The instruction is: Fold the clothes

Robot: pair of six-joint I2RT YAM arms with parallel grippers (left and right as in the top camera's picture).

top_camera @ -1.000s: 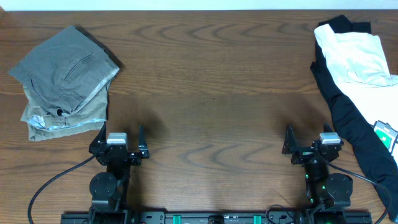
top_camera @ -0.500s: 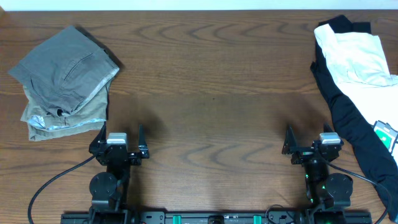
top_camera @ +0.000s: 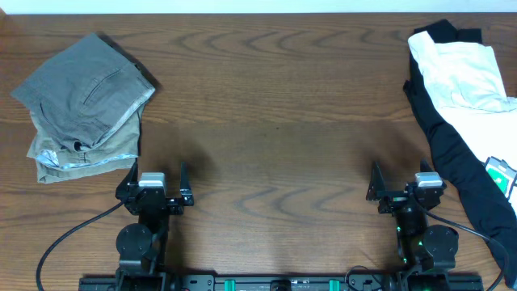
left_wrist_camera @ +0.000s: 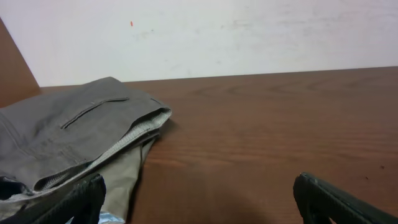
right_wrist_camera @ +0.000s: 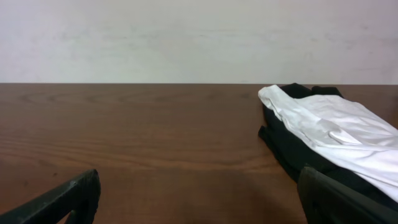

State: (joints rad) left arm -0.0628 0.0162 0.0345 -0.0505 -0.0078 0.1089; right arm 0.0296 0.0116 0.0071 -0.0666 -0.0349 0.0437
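A white T-shirt (top_camera: 462, 71) lies crumpled at the far right on a long black garment (top_camera: 462, 166); a green-and-black print (top_camera: 502, 174) shows at the right edge. Both also show in the right wrist view: T-shirt (right_wrist_camera: 336, 127), black garment (right_wrist_camera: 292, 146). Folded grey trousers (top_camera: 85, 87) lie on khaki trousers (top_camera: 97, 149) at the far left, seen in the left wrist view as grey (left_wrist_camera: 68, 134) over khaki (left_wrist_camera: 121, 177). My left gripper (top_camera: 156, 174) (left_wrist_camera: 199, 196) is open and empty near the front edge. My right gripper (top_camera: 401, 174) (right_wrist_camera: 199, 196) is open and empty.
The dark wooden table (top_camera: 275, 113) runs between the two piles. A white wall (right_wrist_camera: 186, 37) stands behind its far edge. Black cables (top_camera: 73, 234) trail from the grippers at the front.
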